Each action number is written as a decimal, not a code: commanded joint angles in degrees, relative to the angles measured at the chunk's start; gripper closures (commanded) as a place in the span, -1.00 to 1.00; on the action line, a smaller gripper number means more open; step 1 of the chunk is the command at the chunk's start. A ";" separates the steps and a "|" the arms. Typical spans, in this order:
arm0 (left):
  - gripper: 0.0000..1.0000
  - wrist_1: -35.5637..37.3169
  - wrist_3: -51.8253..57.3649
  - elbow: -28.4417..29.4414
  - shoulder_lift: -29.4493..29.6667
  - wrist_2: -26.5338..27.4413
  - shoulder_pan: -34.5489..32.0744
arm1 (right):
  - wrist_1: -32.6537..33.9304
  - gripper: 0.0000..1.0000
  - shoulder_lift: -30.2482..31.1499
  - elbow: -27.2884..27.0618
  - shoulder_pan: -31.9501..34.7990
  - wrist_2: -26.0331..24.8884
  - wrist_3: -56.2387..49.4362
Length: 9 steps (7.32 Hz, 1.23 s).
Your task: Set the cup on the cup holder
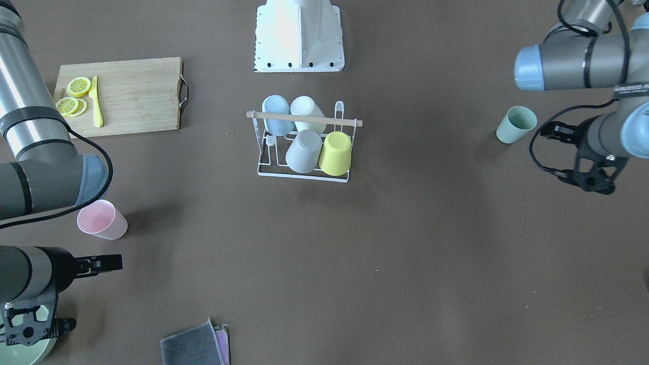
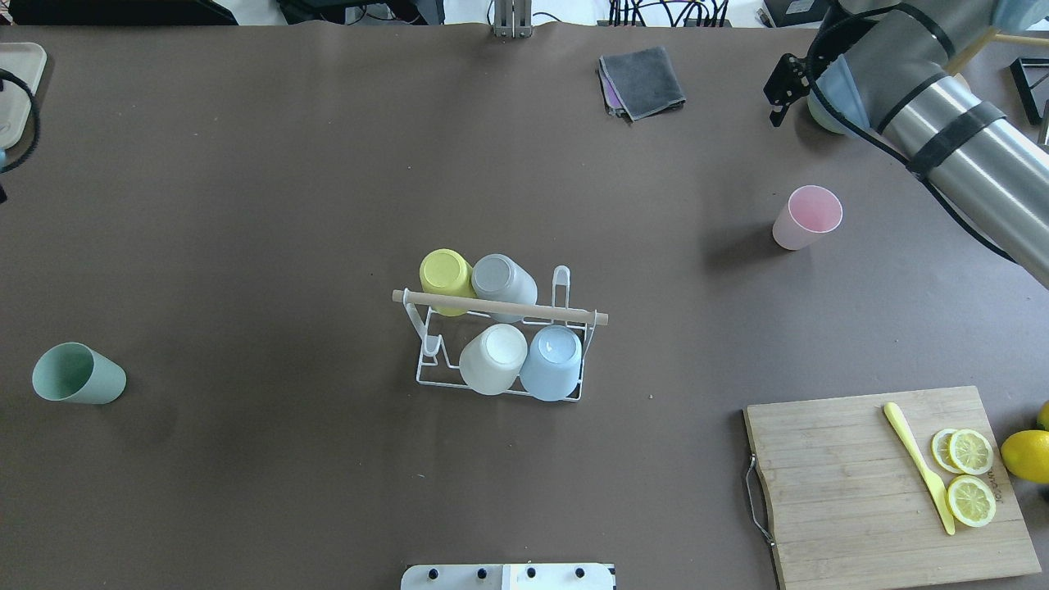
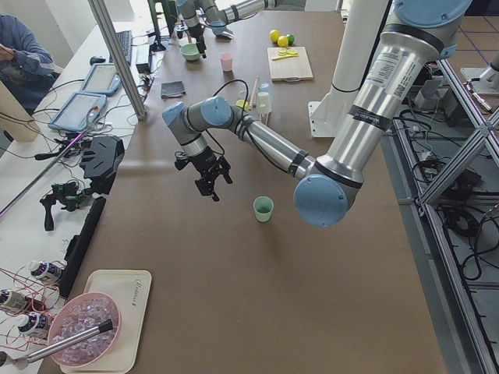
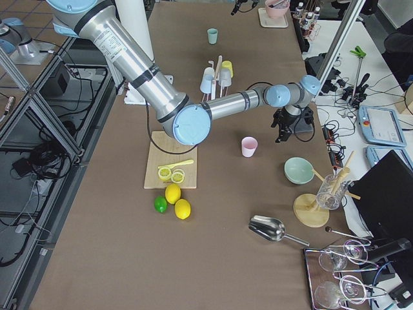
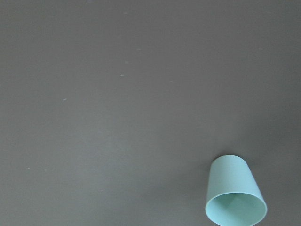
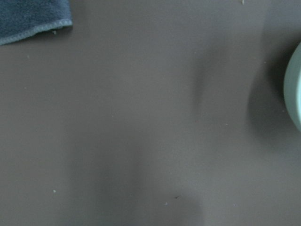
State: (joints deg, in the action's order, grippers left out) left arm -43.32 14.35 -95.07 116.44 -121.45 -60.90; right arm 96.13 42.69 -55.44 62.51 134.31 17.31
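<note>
Nearest us in the overhead view sits the robot's white base plate [image 2: 508, 576], at the table's near edge. Just beyond it on the right lies a wooden cutting board [image 2: 852, 492] carrying a yellow knife [image 2: 918, 465] and lemon slices [image 2: 971, 451], with a whole lemon [image 2: 1024, 456] beside it.

Over on the left, the green cup [image 2: 78, 374] stands upright and alone on the brown table [image 2: 287, 205]. The left gripper [image 3: 210, 187] hangs above the table near this cup without touching it. We see nothing in it, and its fingers are wide open.

In the middle of the table we find the cup holder [image 2: 574, 316]. Four upturned cups sit on its prongs: the white cup [image 2: 493, 358] and the blue cup [image 2: 551, 362] in the near row, the yellow cup [image 2: 445, 280] and the grey cup [image 2: 501, 283] behind the wooden rod.

Farther off on the right, the pink cup [image 2: 807, 217] stands upright, well apart from the holder. Past it, the right gripper [image 4: 282, 129] hovers near a pale green bowl [image 4: 299, 170]; its fingers are wide open too. A folded grey cloth [image 2: 643, 80] lies near the far edge.
</note>
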 commanded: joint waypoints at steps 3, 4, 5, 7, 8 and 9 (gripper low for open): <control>-0.97 6.23 9.71 4.01 3.61 6.19 9.74 | 7.90 -1.00 -4.37 9.55 -2.48 0.34 -12.09; -0.97 6.41 10.17 5.58 3.96 7.44 10.97 | 9.06 -1.00 -5.59 11.48 -2.57 0.43 -13.52; -0.97 6.32 10.17 6.38 3.53 7.54 13.07 | 10.21 -1.00 -7.69 15.06 -2.48 0.34 -14.23; -0.97 5.97 10.35 9.54 3.88 7.46 13.97 | 12.31 -1.00 -11.04 21.23 -2.48 0.17 -20.79; -0.97 5.88 10.35 11.11 3.88 7.37 14.49 | 14.15 -1.00 -11.40 21.69 -2.48 -0.27 -21.70; -0.97 5.71 10.35 12.35 3.88 7.02 14.76 | 15.48 -1.00 -12.01 23.43 -2.48 -0.36 -24.23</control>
State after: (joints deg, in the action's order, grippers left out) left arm -37.43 24.67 -84.46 120.28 -114.14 -46.62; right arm 109.70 31.54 -34.01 60.02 134.19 -4.05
